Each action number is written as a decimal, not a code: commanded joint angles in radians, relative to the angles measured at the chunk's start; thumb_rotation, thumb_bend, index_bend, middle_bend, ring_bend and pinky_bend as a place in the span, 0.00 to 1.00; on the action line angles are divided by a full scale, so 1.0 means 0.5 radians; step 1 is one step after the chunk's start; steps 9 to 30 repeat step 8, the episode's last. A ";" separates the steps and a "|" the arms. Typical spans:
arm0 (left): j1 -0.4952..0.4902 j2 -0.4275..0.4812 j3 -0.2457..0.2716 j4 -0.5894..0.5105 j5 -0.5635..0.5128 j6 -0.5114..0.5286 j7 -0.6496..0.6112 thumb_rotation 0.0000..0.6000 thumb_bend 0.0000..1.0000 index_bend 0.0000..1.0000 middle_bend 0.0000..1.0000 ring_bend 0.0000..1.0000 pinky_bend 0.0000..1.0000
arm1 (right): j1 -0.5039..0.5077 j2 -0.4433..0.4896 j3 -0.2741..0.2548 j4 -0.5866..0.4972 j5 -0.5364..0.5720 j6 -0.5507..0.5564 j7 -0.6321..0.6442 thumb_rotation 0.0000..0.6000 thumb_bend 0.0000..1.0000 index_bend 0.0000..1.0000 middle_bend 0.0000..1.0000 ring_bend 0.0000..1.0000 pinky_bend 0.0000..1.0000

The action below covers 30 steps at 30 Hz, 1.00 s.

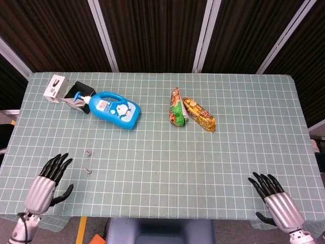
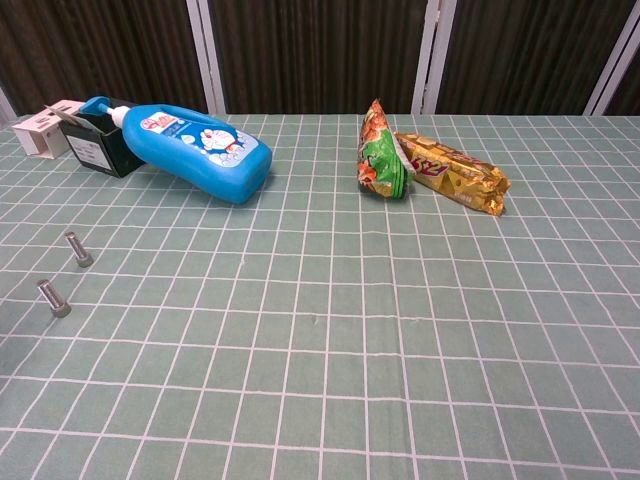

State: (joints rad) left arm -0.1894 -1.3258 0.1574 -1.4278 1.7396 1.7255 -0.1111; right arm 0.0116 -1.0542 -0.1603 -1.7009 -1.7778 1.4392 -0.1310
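Left hand (image 1: 46,181) is held up at the near left corner of the table (image 1: 152,152), fingers spread and pointing toward twelve o'clock, palm down, nothing in it. Just off its fingertips, at about three o'clock, lie two small metal bolts: the near bolt (image 1: 88,171) and, a little further out at twelve from that one, the far bolt (image 1: 88,151). The hand is near both but touches neither. In the chest view the same pair stand on their heads, near bolt (image 2: 54,298) and far bolt (image 2: 77,249), shafts tilted up, well apart from each other.

Right hand (image 1: 275,200) rests at the near right corner, fingers fanned wide, holding nothing, with bare cloth around it.

Up the table at one o'clock from the bolts, a blue bottle (image 1: 114,109) lies on its side, its pump end leaning on a black box (image 1: 78,90); a white box (image 1: 55,87) sits just beside that at nine o'clock. Mid-table toward twelve, a green snack bag (image 1: 177,108) and a gold snack bag (image 1: 199,114) lie touching
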 commanded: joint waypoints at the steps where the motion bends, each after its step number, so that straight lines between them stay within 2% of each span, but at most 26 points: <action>1: 0.198 0.138 0.137 0.053 0.230 0.242 -0.109 1.00 0.39 0.00 0.00 0.00 0.05 | -0.002 0.014 0.003 -0.003 0.000 0.010 0.022 1.00 0.27 0.00 0.00 0.00 0.00; 3: 0.214 0.130 0.095 0.074 0.194 0.238 -0.057 1.00 0.39 0.00 0.00 0.00 0.05 | -0.004 0.025 -0.003 -0.005 -0.011 0.020 0.034 1.00 0.27 0.00 0.00 0.00 0.00; 8: 0.213 0.171 0.062 0.044 0.125 0.149 -0.094 1.00 0.39 0.00 0.00 0.00 0.04 | -0.017 0.034 -0.004 -0.005 -0.018 0.046 0.036 1.00 0.27 0.00 0.00 0.00 0.00; 30: 0.213 0.171 0.062 0.044 0.125 0.149 -0.094 1.00 0.39 0.00 0.00 0.00 0.04 | -0.017 0.034 -0.004 -0.005 -0.018 0.046 0.036 1.00 0.27 0.00 0.00 0.00 0.00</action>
